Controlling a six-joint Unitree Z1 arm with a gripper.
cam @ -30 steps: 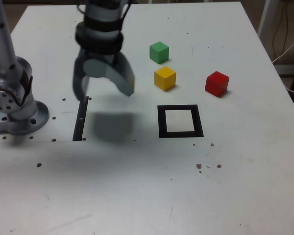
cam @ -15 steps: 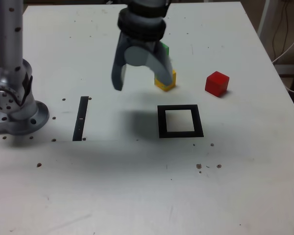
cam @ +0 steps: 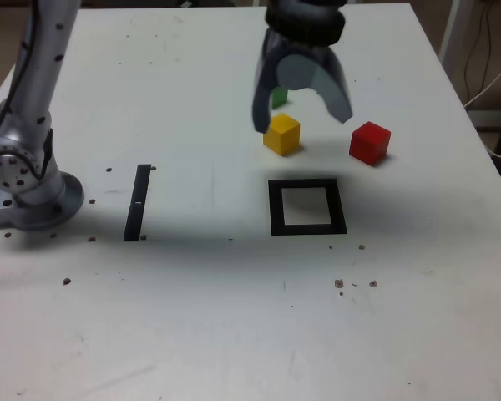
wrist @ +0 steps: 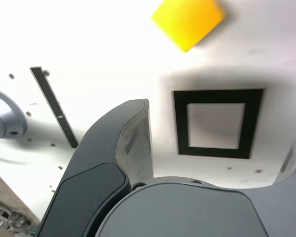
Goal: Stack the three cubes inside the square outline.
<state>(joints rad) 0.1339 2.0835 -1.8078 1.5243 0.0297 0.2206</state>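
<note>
our gripper [cam: 301,117] hangs wide open, empty; yellow cube [cam: 281,134] sits just below-left of it in the exterior view, square outline [cam: 307,207] nearer.

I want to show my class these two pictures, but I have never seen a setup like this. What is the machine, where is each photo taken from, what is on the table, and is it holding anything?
It is a grey robot arm bolted to a white table. At its end is the gripper, a two-fingered claw, here open and empty, hanging above the blocks. One picture comes from a camera standing off the arm; the other from a camera on the wrist, looking past the claw's dark fingers. On the table lie a yellow cube, a red cube and a green cube, which is mostly hidden behind the claw. Nearer the camera are a black square outline, empty inside, and a narrow black strip.
</note>
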